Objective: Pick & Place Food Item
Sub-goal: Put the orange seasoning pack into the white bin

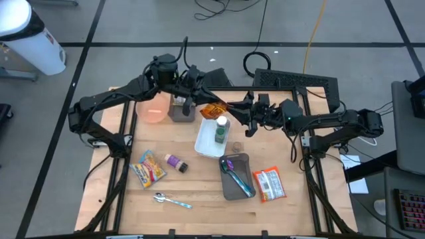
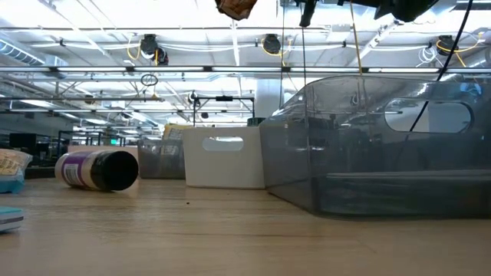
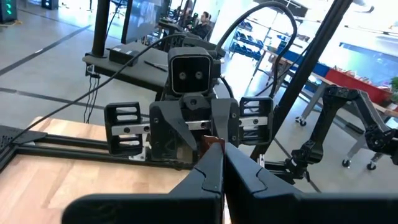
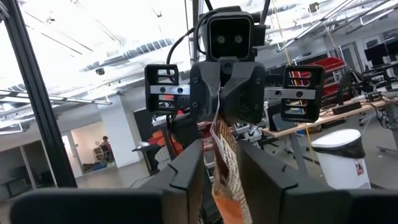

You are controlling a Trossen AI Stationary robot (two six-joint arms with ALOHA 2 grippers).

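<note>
Orange snack bag held in the air between the two tools

The left tool is clamped on the bag's far end above the desk; the right tool has its fingers on either side of the near end, seemingly not quite pinched.

Grey floor with dark lines, black cables at twelve o'clock, white bin at ten o'clock, wooden desk, bright ceiling lights, person sitting far off
</note>
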